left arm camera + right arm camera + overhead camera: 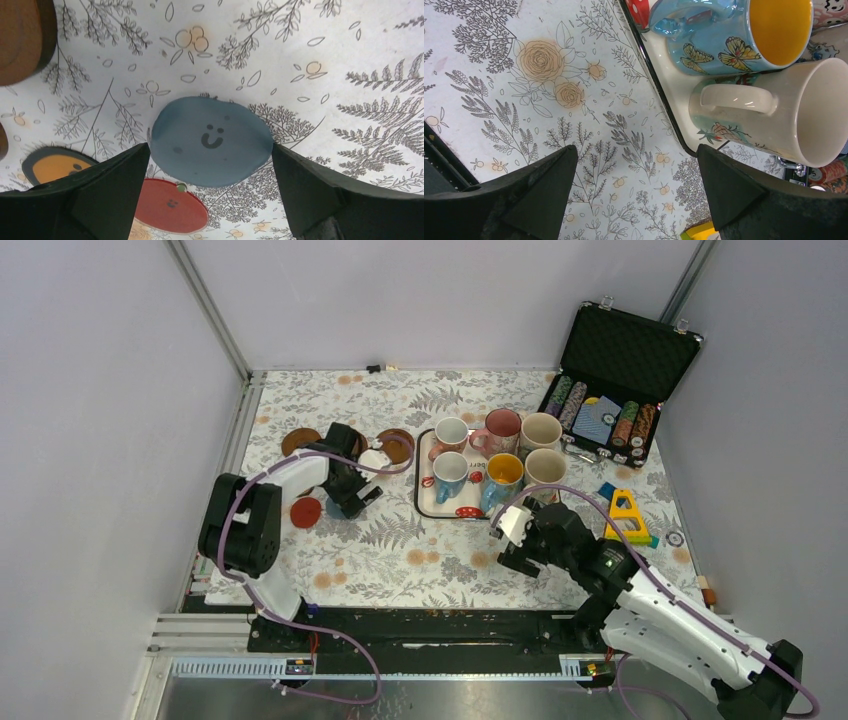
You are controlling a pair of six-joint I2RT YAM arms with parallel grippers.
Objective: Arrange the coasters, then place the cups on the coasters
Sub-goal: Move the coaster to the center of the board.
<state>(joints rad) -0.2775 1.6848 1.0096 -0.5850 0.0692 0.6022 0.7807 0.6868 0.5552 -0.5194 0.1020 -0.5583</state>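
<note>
Coasters (300,441) come first in this job, and that step is the one in hand: they lie scattered on the left of the cloth (400,550), not in any row, while all six cups (500,428) stand in the tray (420,472). The left gripper (210,150) is low over the blue coaster (212,141), jaws wide to either side of it and holding nothing; I cannot tell whether the fingers touch its rim. The red coaster (170,205) and orange-centred coaster (52,167) lie just beside it, and a brown coaster (22,40) is farther off. The right gripper (636,150) hangs over bare cloth at the tray's near edge, jaws wide and empty, close to the cream cup (774,120) and blue cup (724,40). As I judge it, the next move calls for a careful edge pinch on the thin blue disc, and for spacing the coasters apart before any cup leaves the tray.
</note>
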